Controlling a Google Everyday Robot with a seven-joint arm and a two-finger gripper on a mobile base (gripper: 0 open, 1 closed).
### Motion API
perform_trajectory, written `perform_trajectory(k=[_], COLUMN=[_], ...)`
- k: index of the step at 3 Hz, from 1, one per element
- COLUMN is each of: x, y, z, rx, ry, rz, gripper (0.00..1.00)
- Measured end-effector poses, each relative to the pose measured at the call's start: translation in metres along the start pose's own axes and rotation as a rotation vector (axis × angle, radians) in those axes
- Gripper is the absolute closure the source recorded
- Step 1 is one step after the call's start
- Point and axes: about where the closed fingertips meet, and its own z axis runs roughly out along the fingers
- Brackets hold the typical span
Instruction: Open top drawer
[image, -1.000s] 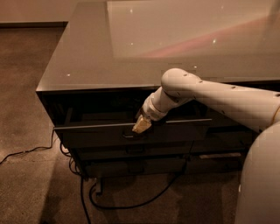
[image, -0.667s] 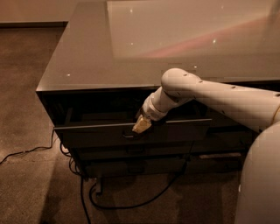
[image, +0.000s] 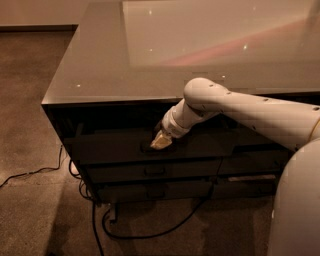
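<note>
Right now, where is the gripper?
The gripper is at the middle of the camera view, at the centre of the top drawer front, just under the grey countertop edge.

Top drawer (image: 110, 148) – dark grey, almost shut, hand (image: 161, 143) at front ctr

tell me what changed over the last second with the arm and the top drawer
The gripper stays at the pull in the middle of the top drawer front, the arm keeps the same pose, and the drawer has moved in until almost shut.
</note>
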Motion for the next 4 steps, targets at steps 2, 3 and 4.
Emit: perform_trajectory(k=[2,3,4], x=[0.016,0.023,0.021], y=[0.024,0.039,0.038], z=[0.003,0.001,-0.003], rx=[-0.048,-0.069,-0.069], ry=[0.011,0.019,0.019], rz=[0.029,0.043,0.043], gripper=[0.00,0.00,0.19])
